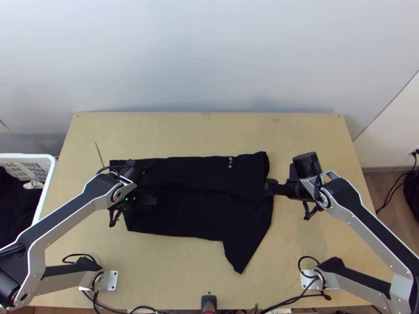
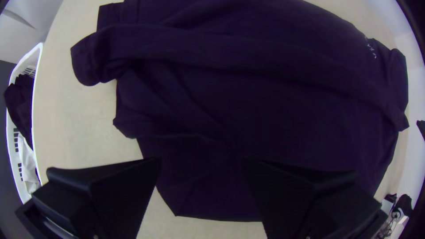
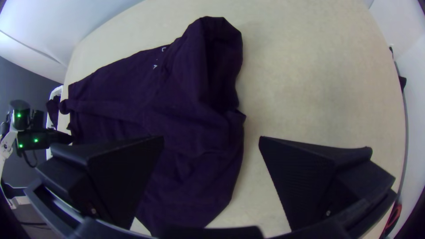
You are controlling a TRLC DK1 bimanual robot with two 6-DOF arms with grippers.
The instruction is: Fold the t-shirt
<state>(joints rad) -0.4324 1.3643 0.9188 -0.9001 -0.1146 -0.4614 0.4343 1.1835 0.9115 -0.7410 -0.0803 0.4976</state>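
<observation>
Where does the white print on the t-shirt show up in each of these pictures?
Top view: the white print is at the t-shirt's far edge, right of middle.
Left wrist view: near the shirt's end away from the white basket.
Right wrist view: along the edge, beside the bunched corner.
Shared landmark: that basket.
</observation>
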